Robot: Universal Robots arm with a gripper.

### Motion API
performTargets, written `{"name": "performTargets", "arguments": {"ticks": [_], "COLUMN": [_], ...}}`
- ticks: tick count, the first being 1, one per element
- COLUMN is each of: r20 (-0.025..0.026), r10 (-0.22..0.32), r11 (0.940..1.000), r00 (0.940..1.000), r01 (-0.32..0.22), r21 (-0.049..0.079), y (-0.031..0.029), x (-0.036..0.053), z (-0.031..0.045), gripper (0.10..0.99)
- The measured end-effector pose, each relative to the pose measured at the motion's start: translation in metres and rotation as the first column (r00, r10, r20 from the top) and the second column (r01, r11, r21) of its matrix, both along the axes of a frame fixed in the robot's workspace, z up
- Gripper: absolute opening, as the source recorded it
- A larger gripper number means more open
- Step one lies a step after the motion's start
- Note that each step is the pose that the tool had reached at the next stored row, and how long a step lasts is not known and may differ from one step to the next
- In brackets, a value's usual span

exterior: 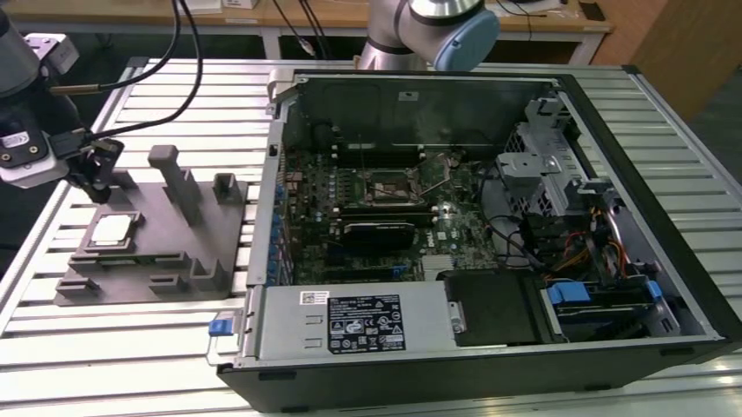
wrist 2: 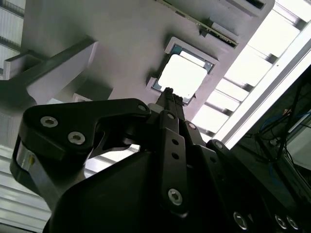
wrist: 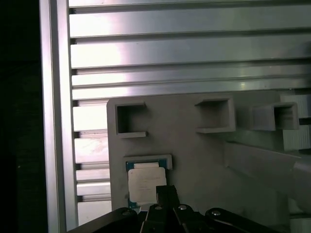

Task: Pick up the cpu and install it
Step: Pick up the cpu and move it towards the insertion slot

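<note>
The cpu (exterior: 110,230) is a small pale square chip lying flat in a recess of the grey moulded tray (exterior: 174,261), at the exterior view's left. My gripper (exterior: 97,193) hangs just above the tray, close behind the chip. In both wrist views the dark fingers meet at a narrow tip with no gap, and the gripper (wrist 2: 168,93) overlaps the edge of the cpu (wrist 2: 182,77). The first wrist view shows the gripper (wrist: 166,190) over one corner of the cpu (wrist: 143,182). Nothing is held. The motherboard's dark framed socket (exterior: 388,184) lies inside the open computer case.
The open computer case (exterior: 487,217) takes up the middle and right of the slatted metal table (exterior: 128,347), with cables and drive bays along its right side. Upright posts (exterior: 174,169) rise from the tray beside the gripper. The arm's base (exterior: 423,35) stands behind the case.
</note>
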State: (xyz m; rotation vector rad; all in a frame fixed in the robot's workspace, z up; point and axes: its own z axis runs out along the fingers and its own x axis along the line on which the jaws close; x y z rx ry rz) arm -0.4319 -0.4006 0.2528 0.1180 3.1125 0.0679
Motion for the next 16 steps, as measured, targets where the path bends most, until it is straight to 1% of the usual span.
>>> {"name": "performTargets", "arguments": {"ticks": [16], "r20": [0.0002], "r10": [0.0], "r11": [1.0], "r00": [1.0], "r01": [0.0], "r21": [0.0], "y": [-0.0087], "x": [-0.0012], "z": [-0.0132], "gripper": [0.106]}}
